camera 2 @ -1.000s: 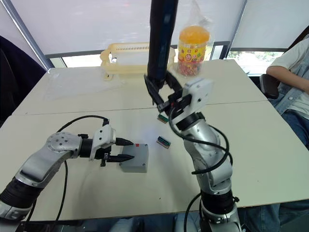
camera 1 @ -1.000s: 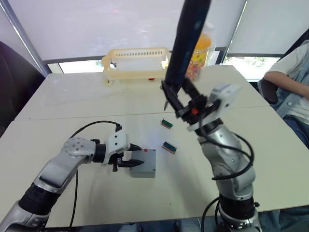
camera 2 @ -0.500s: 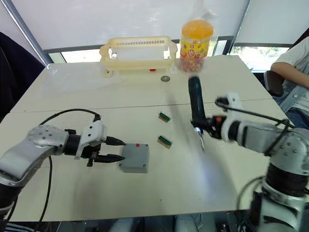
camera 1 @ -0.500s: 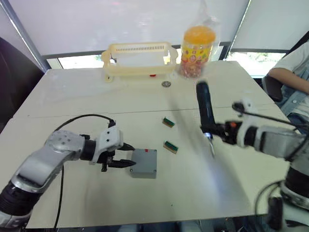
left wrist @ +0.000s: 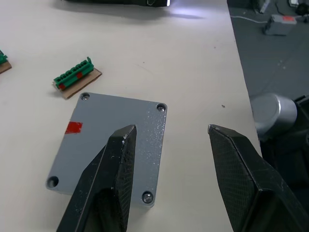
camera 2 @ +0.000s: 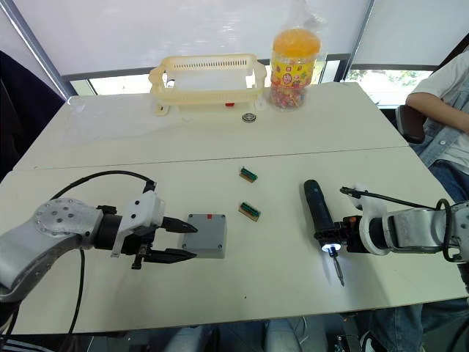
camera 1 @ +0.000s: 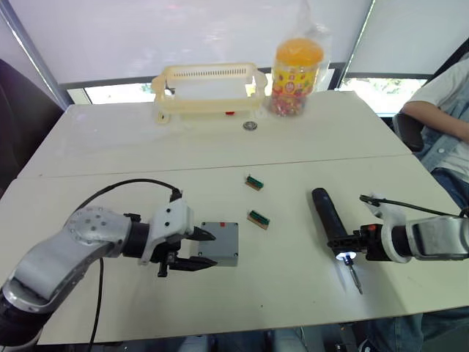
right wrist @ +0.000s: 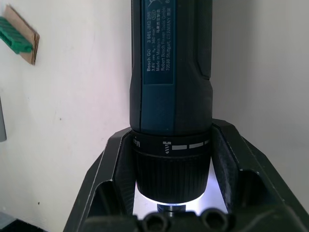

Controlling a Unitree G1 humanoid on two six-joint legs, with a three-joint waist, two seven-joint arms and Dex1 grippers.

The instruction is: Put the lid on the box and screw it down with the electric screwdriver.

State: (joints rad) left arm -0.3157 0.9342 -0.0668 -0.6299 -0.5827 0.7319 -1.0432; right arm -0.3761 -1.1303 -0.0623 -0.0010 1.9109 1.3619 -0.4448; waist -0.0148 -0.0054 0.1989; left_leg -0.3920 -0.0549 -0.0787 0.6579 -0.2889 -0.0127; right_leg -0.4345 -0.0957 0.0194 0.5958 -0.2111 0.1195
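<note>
The right gripper (camera 2: 344, 240) clamps the electric screwdriver (camera 2: 319, 213), lying on the worktop (camera 2: 278, 286). The left gripper (camera 2: 170, 241) gapes empty beside the lidded box (camera 2: 204, 235). Raise the bit vertical over a corner screw.

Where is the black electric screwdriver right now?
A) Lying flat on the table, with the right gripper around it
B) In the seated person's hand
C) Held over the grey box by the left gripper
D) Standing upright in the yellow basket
A: the electric screwdriver lies on the table, the right gripper closed around its collar.
</note>
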